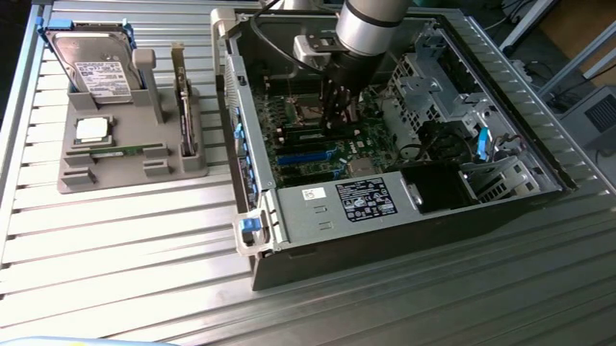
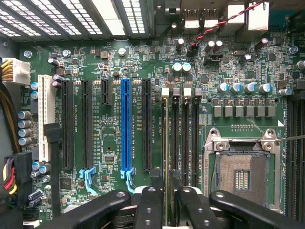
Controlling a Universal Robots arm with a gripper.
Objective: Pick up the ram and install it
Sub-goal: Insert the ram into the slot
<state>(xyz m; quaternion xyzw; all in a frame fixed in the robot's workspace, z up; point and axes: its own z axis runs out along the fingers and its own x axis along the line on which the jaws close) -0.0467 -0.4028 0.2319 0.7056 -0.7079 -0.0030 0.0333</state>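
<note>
Wrist view: the gripper (image 2: 165, 185) has its two fingers (image 2: 148, 205) drawn close together, and they are clamped on the ram (image 2: 165, 143), which is seen edge-on as a thin line between them. The ram stands upright over the board (image 2: 107, 138), lined up with the long dark memory slots (image 2: 185, 138) and just beside them; whether it touches a slot, I cannot tell. The open socket (image 2: 240, 179) lies on the other side of these slots. In the exterior view, the arm (image 1: 371, 25) reaches down into the open case (image 1: 385, 249), and the gripper (image 1: 339, 115) is low over the board (image 1: 308, 155), near its middle. Well apart from the case, at the exterior view's left, a grey holder (image 1: 106, 176) stands on the surface (image 1: 115, 245). It carries a drive (image 1: 97, 68), a square silver chip (image 1: 94, 130) and a second green stick (image 1: 120, 152) standing on its long edge.
</note>
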